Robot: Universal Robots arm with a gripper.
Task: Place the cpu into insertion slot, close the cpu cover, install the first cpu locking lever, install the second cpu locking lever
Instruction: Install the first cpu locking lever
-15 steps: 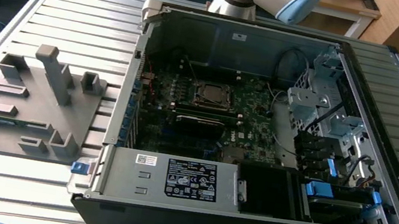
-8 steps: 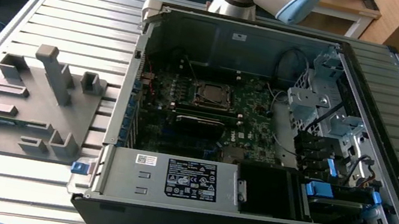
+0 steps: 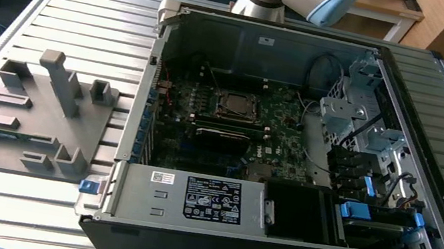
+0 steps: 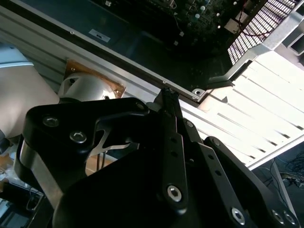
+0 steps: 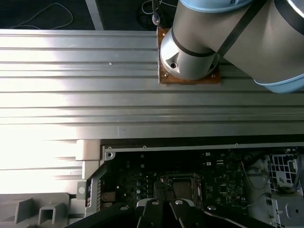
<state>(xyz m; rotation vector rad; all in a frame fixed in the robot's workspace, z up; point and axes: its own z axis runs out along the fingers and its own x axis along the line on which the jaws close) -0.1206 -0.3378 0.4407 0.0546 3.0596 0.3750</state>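
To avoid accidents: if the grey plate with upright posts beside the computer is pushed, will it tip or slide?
The grey plate has a wide flat base, so it probably slides rather than tips. Pushed high on its tall post, it might lift.

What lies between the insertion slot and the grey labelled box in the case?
In the exterior view, long black memory slots lie between the insertion slot and the grey labelled box.
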